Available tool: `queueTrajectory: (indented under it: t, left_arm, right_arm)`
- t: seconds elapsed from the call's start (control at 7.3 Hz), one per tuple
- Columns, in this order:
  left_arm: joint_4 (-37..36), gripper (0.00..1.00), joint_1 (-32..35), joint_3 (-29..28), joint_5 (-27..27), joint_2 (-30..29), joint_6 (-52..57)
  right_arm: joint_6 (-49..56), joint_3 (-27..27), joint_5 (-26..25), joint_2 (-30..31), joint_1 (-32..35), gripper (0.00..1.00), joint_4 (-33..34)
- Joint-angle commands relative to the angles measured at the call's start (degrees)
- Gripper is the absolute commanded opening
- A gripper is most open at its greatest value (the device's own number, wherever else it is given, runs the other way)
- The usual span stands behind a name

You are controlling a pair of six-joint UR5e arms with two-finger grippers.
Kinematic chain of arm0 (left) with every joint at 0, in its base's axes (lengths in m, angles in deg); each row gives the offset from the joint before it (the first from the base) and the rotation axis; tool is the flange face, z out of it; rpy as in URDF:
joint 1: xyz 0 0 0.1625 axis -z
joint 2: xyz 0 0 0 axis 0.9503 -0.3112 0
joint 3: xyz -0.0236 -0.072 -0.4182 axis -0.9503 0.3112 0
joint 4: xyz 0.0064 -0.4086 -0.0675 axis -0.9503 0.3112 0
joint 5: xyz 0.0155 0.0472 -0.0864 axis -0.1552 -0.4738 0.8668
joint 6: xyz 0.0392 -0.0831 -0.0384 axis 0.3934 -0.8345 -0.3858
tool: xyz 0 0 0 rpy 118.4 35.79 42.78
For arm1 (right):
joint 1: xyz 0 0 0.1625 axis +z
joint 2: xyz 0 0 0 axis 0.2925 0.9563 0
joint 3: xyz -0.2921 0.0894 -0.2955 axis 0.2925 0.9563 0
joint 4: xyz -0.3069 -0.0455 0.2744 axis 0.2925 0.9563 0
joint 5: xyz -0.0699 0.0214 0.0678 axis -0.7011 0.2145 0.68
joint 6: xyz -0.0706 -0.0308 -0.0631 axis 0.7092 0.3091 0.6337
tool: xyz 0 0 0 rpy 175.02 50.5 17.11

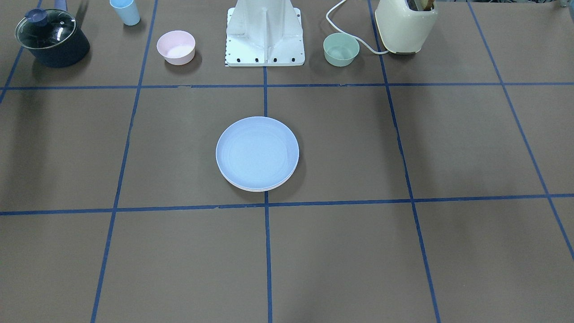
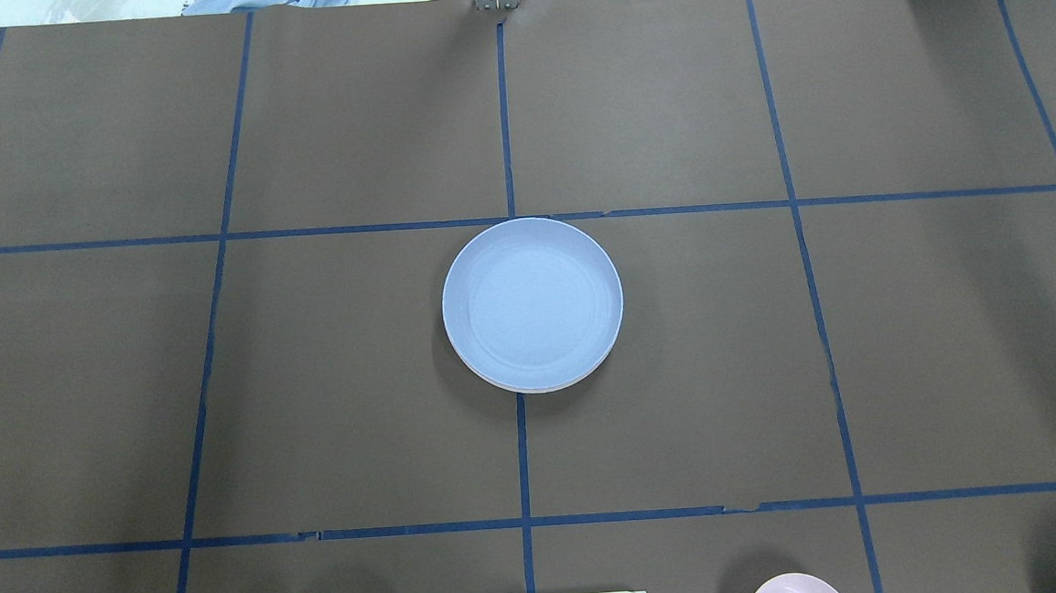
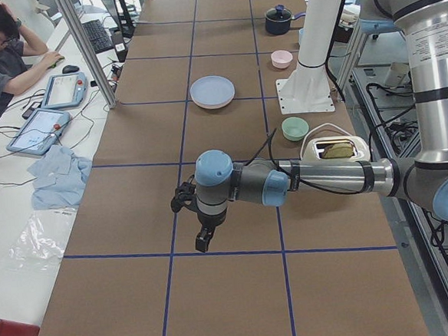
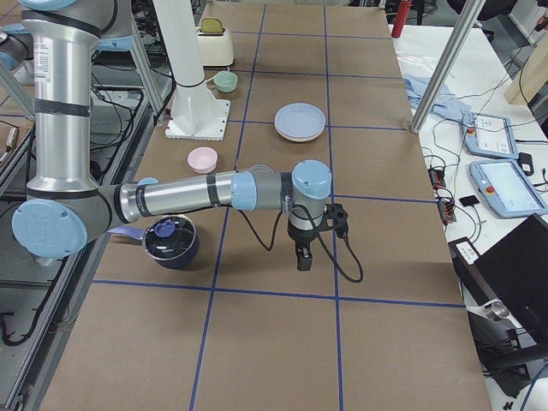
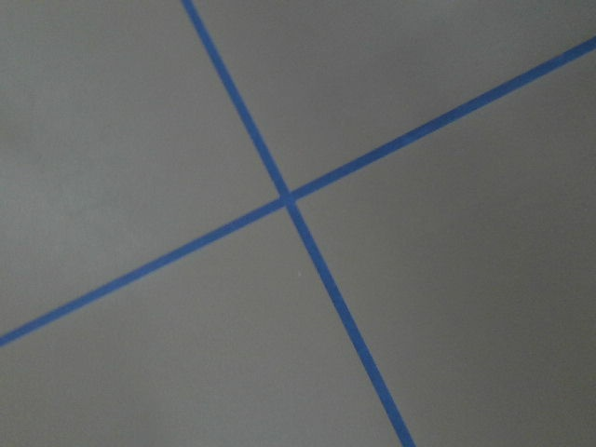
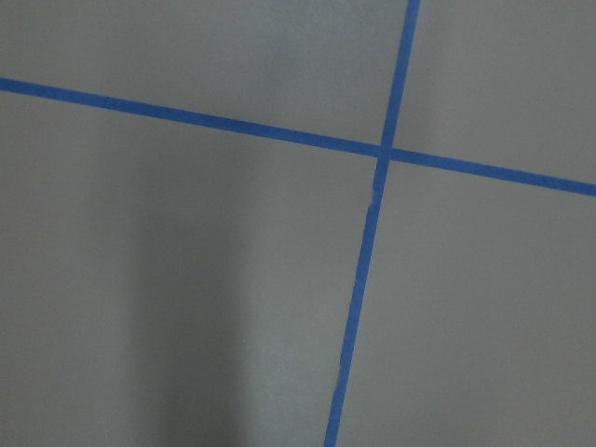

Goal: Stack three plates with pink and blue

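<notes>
Left claw (image 3: 203, 243) and right claw (image 4: 302, 259), grip state unclear, well apart from blue-topped plate stack (image 1: 257, 153)

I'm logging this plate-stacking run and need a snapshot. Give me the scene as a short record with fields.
stack: blue plate on top, at the middle of the table; paler rims show beneath it, count unclear
left gripper: over bare table, away from the stack; open or shut unclear
right gripper: over bare table, away from the stack; open or shut unclear
along robot's edge: pink bowl, green bowl, lidded pot, blue cup, toaster
</notes>
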Motion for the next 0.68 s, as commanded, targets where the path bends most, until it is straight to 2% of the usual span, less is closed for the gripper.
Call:
queueTrajectory:
  t: [0.0, 0.55]
  left_arm:
    - [-7.2, 1.0, 1.5, -0.1, 2.2, 0.3, 0.2]
    - [-6.9, 1.0, 3.0, 0.0, 2.8, -3.5, -0.6]
  right_arm:
    - [-0.2, 0.0, 0.1, 1.9, 1.0, 1.0, 0.0]
    - [-0.2, -0.1, 0.2, 2.3, 1.4, 1.0, -0.1]
